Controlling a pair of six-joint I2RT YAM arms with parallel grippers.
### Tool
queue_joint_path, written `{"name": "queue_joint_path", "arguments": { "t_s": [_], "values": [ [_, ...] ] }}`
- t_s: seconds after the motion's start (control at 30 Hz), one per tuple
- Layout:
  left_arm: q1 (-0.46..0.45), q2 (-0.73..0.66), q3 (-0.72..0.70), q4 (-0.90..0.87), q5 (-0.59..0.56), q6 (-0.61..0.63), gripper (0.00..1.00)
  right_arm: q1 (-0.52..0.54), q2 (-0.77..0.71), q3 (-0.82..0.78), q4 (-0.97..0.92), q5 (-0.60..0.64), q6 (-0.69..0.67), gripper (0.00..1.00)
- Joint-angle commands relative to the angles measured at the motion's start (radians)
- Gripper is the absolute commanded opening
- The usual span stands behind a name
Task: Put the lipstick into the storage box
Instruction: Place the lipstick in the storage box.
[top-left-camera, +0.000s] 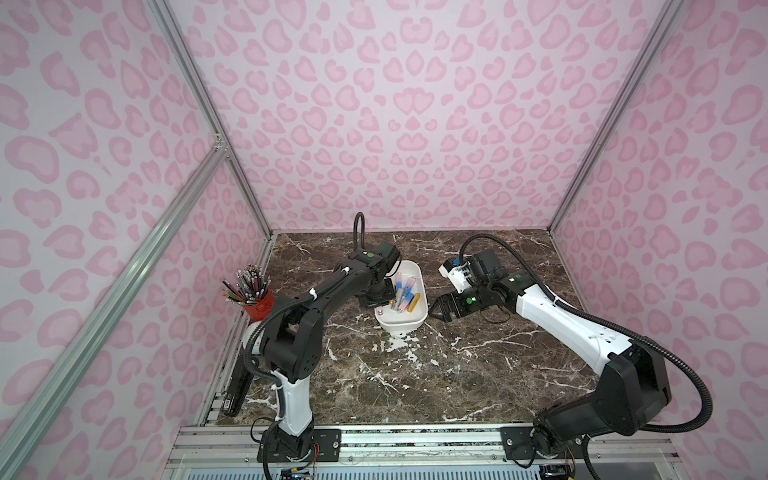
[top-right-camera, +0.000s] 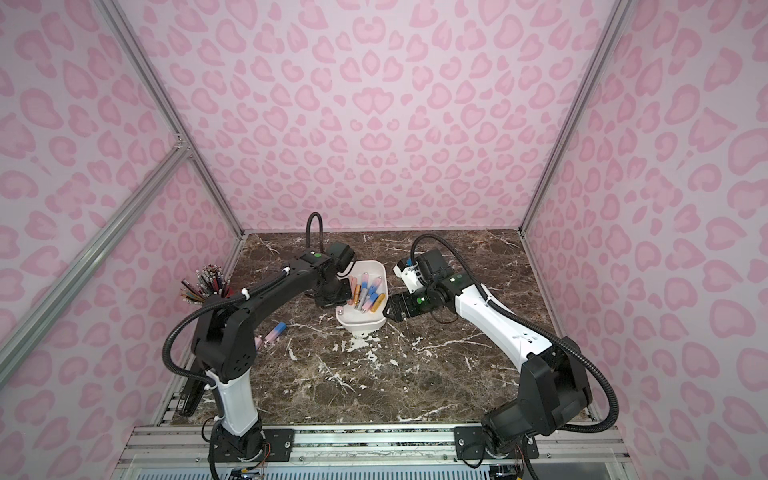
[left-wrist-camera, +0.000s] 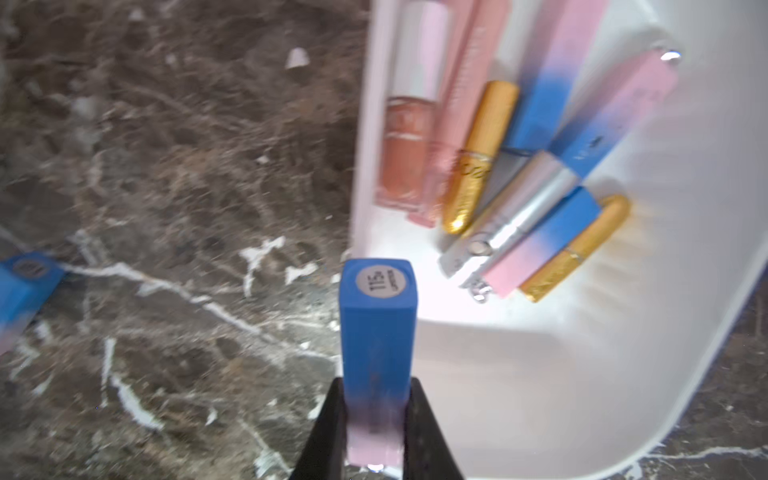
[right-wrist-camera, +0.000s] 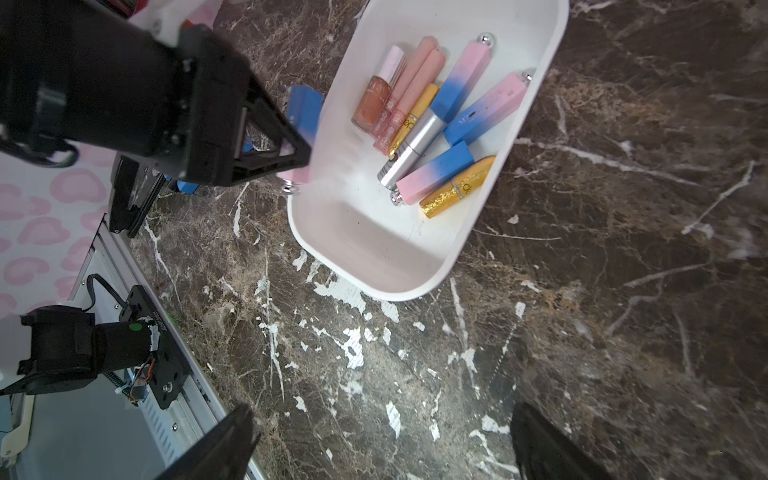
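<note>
Obs.: left gripper (left-wrist-camera: 375, 399) is closed on the lipstick (left-wrist-camera: 376, 332), a square-section tube fading from blue to pink. The jaws pinch two opposite flat faces near the pink end, and the long blue end with its round label sticks out ahead, unsupported.

Position: the held tube sits at the long wall of the storage box (right-wrist-camera: 415, 291) on the left arm's side. Its blue tip is about level with the rim; it does not look to be over the interior yet.

Box contents: several tubes (right-wrist-camera: 440, 124) lie loosely toward one end, and the other end is bare floor.

Right gripper (right-wrist-camera: 382, 415) stands wide open and empty above the table, near the box's opposite side.

One more blue-pink tube (top-right-camera: 276, 332) lies on the table beside the left arm.

Handling, judged: hard, light plastic shell, not fragile. The flat sides suit parallel pads, but the finish looks smooth, so an end grip may let the tube pivot or slide. A hold nearer mid-length would be steadier. Releasing low over the bare floor should stop it bouncing out over the low wall.
</note>
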Motion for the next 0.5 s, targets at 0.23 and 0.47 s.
{"name": "queue_joint_path", "arguments": {
  "t_s": [0.23,0.47],
  "values": [
    [-0.026,0.177,0.213,0.026,0.077,0.031,0.07,0.115,0.009,0.053,-0.060,0.045,-0.072,0.99],
    [-0.031,0.251,0.245,0.064,0.109,0.038,0.11,0.176,-0.019,0.041,-0.038,0.029,-0.112,0.99]
  ]
}}
